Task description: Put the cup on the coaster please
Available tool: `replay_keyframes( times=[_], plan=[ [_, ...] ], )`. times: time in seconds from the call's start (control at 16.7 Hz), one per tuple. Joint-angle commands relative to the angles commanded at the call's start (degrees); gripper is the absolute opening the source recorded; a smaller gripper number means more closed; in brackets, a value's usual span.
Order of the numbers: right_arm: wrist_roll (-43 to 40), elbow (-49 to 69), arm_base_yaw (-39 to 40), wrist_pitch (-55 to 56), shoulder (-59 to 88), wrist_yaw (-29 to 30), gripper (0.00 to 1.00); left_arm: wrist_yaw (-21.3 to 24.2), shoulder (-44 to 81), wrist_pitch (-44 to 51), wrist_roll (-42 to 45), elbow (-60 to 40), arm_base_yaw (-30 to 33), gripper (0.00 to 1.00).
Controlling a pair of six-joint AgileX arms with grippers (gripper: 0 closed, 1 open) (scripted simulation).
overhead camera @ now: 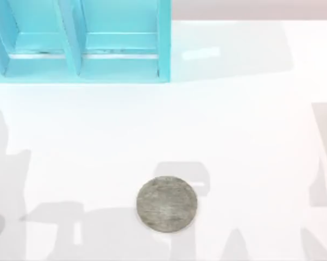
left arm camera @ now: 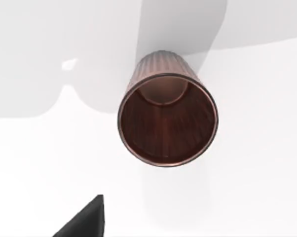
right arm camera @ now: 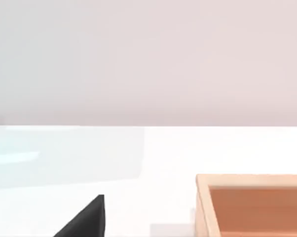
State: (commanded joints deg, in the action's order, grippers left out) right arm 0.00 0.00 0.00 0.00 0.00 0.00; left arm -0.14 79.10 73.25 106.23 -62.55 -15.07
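the left gripper [left arm camera: 79,221] shows as one dark fingertip at the lower left of the left wrist view; it touches nothing there, and whether the pincer is wide or narrow i cannot tell; beyond it the cup [left arm camera: 167,118] stands upright on the white table [left arm camera: 267,148], near the middle of that frame, apart from the fingertip, with its dark inside open toward the camera; the right gripper [right arm camera: 79,221] shows the same way, one dark tip at the lower left of the right wrist view, and its pincer state i also cannot tell; farther out, at the lower right of that frame, is the corner of an orange wooden box [right arm camera: 252,207]; in the top view the coaster [overhead camera: 167,204] lies flat at the lower middle, bare, and a turquoise shelf [overhead camera: 79,41] fills the upper left.

risk, as i judge: the cup is light and narrow, so a finger that meets the rim off-centre could tip it or push it away; a weak grip on the ribbed side may let it slide; a release off-centre may leave it half off the disc.

pose: the left wrist looks steeply down above the cup; the right wrist looks level across the table, seemingly parked.
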Motion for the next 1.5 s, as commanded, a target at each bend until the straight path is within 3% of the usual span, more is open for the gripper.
replay_keyframes(
  times=[0.24, 0.66, 0.96, 1.5],
  plan=[
    [0.0, 0.0, 0.0, 0.0, 0.0, 0.0, 1.00, 0.0, 1.2, -4.1, 0.0, 3.5, -0.2, 1.00],
    [0.0, 0.0, 0.0, 0.0, 0.0, 0.0, 1.00, 0.0, 6.0, -23.0, 0.5, 16.9, -0.6, 1.00],
    [0.0, 0.0, 0.0, 0.0, 0.0, 0.0, 1.00, 0.0, 6.4, -24.4, 0.5, 18.2, -0.6, 1.00],
    [0.0, 0.0, 0.0, 0.0, 0.0, 0.0, 1.00, 0.0, 6.4, -24.4, 0.5, 18.2, -0.6, 0.32]
  ],
)
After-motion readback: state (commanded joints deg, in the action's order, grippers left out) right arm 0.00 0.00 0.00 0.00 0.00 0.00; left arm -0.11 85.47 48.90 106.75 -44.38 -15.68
